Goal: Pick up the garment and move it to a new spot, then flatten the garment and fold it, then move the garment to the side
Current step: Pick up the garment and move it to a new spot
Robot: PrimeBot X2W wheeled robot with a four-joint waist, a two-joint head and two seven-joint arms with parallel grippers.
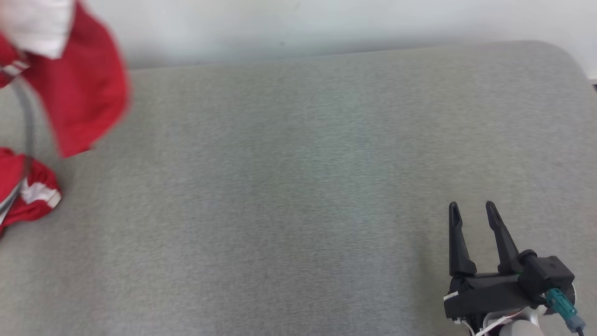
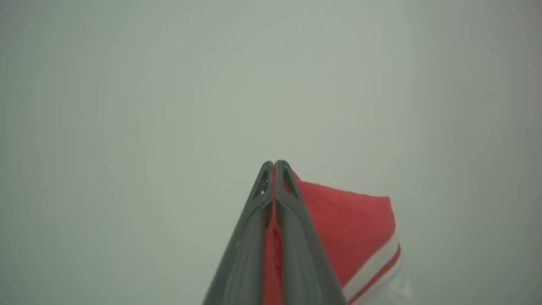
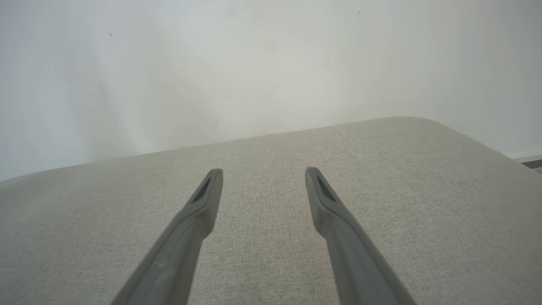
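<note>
Left gripper (image 2: pixel 274 163) pinches red garment (image 2: pixel 347 224), right gripper (image 1: pixel 472 206) well apart

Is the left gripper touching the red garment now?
Touching: in the left wrist view the left gripper is shut on the red garment, cloth pinched between its fingers.

- Grey upholstered surface (image 1: pixel 298 186): a flat pad covered in finely woven, heathered grey fabric that takes up most of the head view. Its far right corner is rounded, and faint lighter and darker bands run across the weave.
- Wall (image 1: pixel 354 23): plain off-white, rising directly behind the pad's far edge, with a soft shadow along the join.
- Dark speck (image 1: pixel 281 44): a tiny mark on the wall, just above the pad's far edge.
- Dark strip (image 3: pixel 531 162): low against the wall, beside the rounded corner. It is too small to tell whether it is skirting or floor.
</note>
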